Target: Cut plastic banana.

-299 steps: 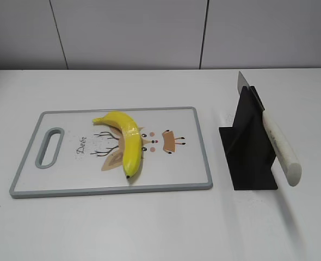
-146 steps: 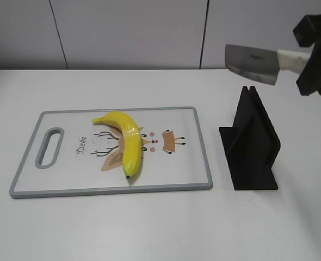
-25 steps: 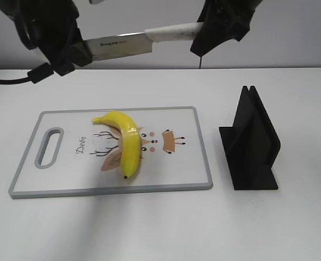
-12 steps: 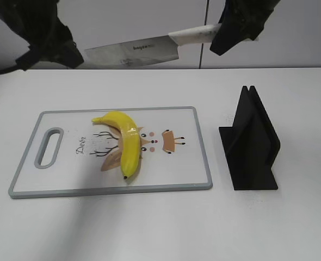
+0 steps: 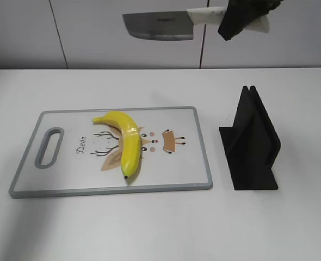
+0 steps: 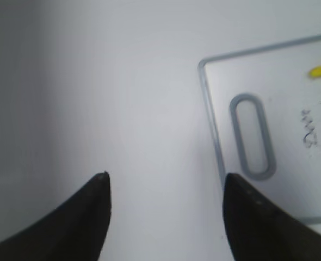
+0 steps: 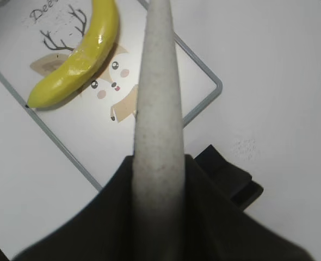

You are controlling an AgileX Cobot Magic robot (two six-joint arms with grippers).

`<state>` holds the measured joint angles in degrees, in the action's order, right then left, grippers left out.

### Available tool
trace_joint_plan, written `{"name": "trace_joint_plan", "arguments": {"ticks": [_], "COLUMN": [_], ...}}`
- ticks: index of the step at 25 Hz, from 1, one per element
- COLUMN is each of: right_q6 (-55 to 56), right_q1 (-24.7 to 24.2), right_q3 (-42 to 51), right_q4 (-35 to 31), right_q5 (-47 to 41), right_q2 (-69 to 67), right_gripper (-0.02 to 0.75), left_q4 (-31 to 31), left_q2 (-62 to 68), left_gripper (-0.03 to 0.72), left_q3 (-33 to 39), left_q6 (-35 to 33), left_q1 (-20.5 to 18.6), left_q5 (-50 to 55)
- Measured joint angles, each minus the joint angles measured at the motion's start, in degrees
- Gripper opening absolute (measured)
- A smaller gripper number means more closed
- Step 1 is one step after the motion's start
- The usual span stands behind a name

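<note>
The right gripper [image 5: 242, 16] pinches the white handle of a broad steel kitchen knife [image 5: 159, 26], held high against the pale panelled wall (blade pointing left). The left gripper [image 6: 166, 187] hangs spread above the plain white table [image 5: 149, 228]. The glossy yellow curved plastic banana [image 5: 125, 142] lies on the grey-rimmed white cutting board [image 5: 68, 168]; a black knife stand [image 5: 250, 144] sits to its right.

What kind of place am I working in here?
Probably a lab tabletop staged as a kitchen counter: a bare white table before plain wall panels, holding only a cutting board with a toy banana and a black knife stand.
</note>
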<state>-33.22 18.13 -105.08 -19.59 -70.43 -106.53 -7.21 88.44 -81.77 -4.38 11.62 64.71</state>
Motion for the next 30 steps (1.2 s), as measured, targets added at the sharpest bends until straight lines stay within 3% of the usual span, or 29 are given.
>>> {"name": "trace_joint_plan", "arguments": {"ticks": [5,12,22,30], "right_q6": [17.7,30.5,46.8,48.7], "right_q1": [0.0,0.0,0.0,0.0], "right_q3": [0.1,3.5,29.4,45.8], "right_q4": [2.0,3.8,13.9,14.3], "right_q5": [-0.1,0.3,15.0,22.4], "right_q2": [1.8,10.8,29.3,33.0], "right_gripper": [0.169,0.169,0.169,0.169], "left_q4": [0.4,2.5,4.1,8.3], "left_q2": [-1.3,-15.2,-46.0,-69.7], "left_gripper": [0.592,0.591,0.590,0.589], "left_q3": [1.3,14.3,35.4,49.4], "left_q6": [1.6,1.6,0.0,0.0], "left_q1": [-4.3,-4.6,-4.6,-4.6], "left_q5": [4.5,4.8,1.6,-1.0]}}
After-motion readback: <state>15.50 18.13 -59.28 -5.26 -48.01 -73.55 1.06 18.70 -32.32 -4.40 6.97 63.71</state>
